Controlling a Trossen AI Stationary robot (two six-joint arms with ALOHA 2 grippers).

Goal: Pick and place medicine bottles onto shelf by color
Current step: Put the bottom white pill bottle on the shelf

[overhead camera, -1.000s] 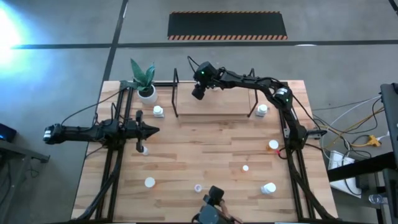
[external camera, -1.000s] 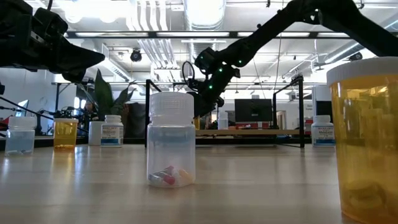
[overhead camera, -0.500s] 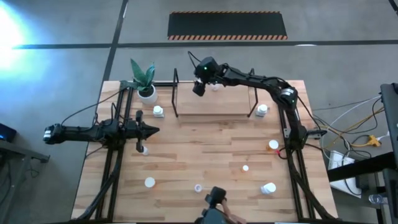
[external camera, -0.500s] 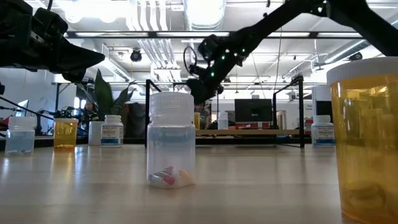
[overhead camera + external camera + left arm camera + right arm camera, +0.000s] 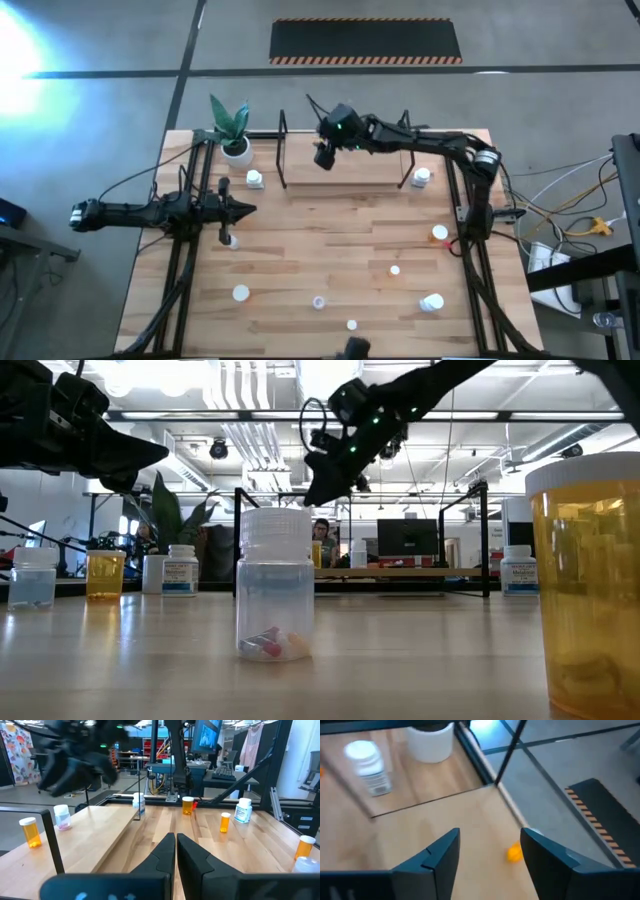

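The shelf point(image 5: 350, 168), a light board in a black wire frame, stands at the table's far side. My right gripper point(image 5: 322, 157) hangs open and empty above its left end, pointing down; in the right wrist view point(image 5: 487, 855) an orange bottle point(image 5: 514, 853) shows on the board far below. The left wrist view shows an orange bottle point(image 5: 30, 832) and a pale bottle point(image 5: 61, 816) upright on the shelf. My left gripper point(image 5: 247, 209) is shut and empty, held level above the table's left part. Other white-capped bottles point(image 5: 439, 233) stand scattered on the table.
A white plant pot point(image 5: 237, 150) stands at the far left with a white bottle point(image 5: 256, 179) beside it; another white bottle point(image 5: 421, 178) stands right of the shelf. Small bottles stand near the front edge point(image 5: 319, 301), point(image 5: 352, 324), point(image 5: 431, 302). The table's middle point(image 5: 330, 235) is bare wood.
My right gripper has risen above the shelf's left end, open and empty, and its arm has drawn back toward the table's right edge. A dark thing at the near edge has withdrawn, and a small white-capped bottle now stands there.
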